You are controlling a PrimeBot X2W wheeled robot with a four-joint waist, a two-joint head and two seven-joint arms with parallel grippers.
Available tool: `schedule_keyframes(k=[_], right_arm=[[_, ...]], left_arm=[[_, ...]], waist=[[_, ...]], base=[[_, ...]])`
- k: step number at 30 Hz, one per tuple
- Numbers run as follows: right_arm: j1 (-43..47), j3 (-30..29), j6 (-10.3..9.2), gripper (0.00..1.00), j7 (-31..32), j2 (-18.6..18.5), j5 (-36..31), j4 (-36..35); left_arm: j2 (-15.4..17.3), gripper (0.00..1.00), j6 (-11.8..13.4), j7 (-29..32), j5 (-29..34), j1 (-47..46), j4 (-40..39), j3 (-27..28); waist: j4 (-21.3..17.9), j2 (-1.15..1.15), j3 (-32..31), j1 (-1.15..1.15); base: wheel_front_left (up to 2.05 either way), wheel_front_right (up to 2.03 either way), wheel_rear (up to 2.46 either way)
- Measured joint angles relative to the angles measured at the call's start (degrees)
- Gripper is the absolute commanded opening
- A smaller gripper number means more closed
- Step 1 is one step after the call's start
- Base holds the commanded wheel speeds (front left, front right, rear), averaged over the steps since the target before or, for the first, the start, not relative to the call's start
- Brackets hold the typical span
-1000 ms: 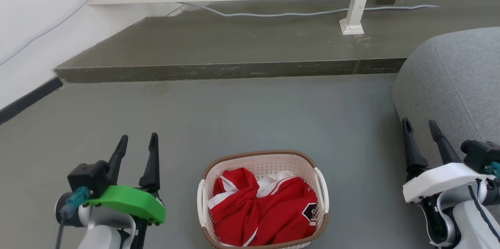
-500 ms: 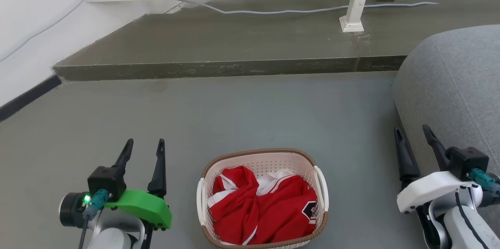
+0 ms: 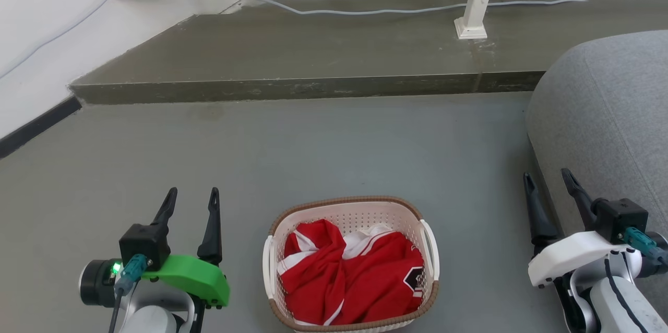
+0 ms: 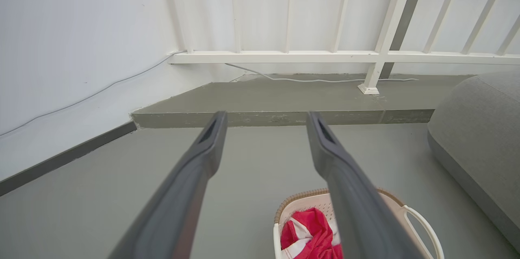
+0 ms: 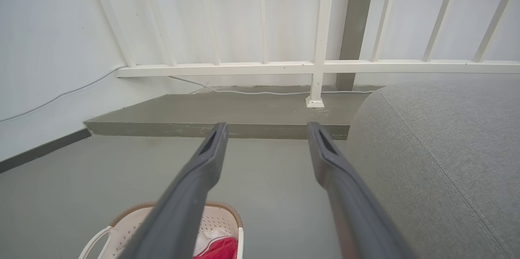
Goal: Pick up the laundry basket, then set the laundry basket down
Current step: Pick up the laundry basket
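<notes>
The cream-white perforated plastic laundry basket with a brown woven-look rim sits on the grey floor between my left tool and right tool, both open and empty. I should close each squarely on one of the white side handles, then lift evenly.

A: Where is the laundry basket found?
B: On the floor, bottom centre of the head view, flanked by the left pincer and the right pincer; a garment is laid inside. A step is seen above.
</notes>
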Motion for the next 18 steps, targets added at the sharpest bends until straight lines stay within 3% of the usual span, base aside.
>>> schedule_keyframes(k=[18], right_arm=[[-1.1,-0.5,1.05,1.00,0.0,0.0,0.4,0.1]], left_arm=[[0.1,1.00,0.2,-0.1,0.4,-1.0,0.0,-0.3]], waist=[[0.3,0.00,2.6,0.00]], base=[[0.00,0.00,0.00]])
